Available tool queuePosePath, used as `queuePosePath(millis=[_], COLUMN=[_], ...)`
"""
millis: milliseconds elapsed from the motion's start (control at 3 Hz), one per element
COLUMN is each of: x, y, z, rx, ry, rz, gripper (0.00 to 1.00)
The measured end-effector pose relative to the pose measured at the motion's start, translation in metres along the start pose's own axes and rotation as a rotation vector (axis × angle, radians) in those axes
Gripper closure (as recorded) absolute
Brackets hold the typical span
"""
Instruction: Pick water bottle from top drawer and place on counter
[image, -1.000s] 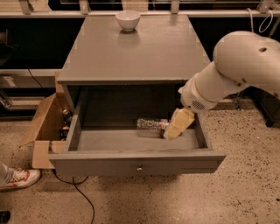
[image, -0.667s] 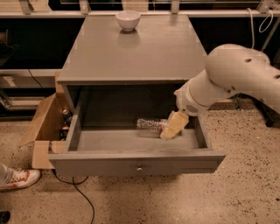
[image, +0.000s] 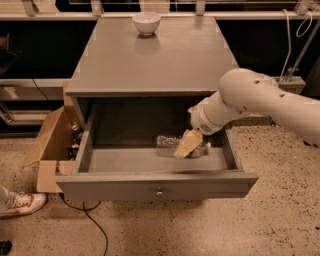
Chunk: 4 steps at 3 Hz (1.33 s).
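The top drawer (image: 156, 186) of the grey cabinet stands pulled fully out, its small round knob facing me. The water bottle (image: 168, 142) lies on its side inside it, right of the middle, clear and crinkled. My gripper (image: 184, 148) reaches down into the drawer from the right on a white arm. Its pale yellowish fingers (image: 186, 144) lie over the bottle's middle and hide it. The counter (image: 152, 52) is the flat grey top of the cabinet, behind and above the drawer.
A white bowl (image: 146, 22) stands at the back of the counter. A brown cardboard box (image: 50, 147) lies open on the floor left of the cabinet. A shoe (image: 20, 204) shows at the lower left. A black cable (image: 87, 220) runs over the speckled floor.
My arm has swung left and lower into the drawer. The gripper has moved from the bottle's right end to over the bottle. The bottle has not moved.
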<state>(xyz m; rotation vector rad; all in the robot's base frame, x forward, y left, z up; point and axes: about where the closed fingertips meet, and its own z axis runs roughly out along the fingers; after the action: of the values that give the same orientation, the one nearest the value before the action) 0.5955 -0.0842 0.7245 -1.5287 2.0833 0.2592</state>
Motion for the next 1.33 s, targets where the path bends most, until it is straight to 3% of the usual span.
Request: queuePosePath(millis=[333, 1333], x=[0.008, 0.029], y=[-0.008, -0.018], z=[0.034, 0.085], rx=[-0.020, -0.060], ry=[-0.002, 0.016], rz=[0.009, 0.038], gripper=[0.00, 0.00])
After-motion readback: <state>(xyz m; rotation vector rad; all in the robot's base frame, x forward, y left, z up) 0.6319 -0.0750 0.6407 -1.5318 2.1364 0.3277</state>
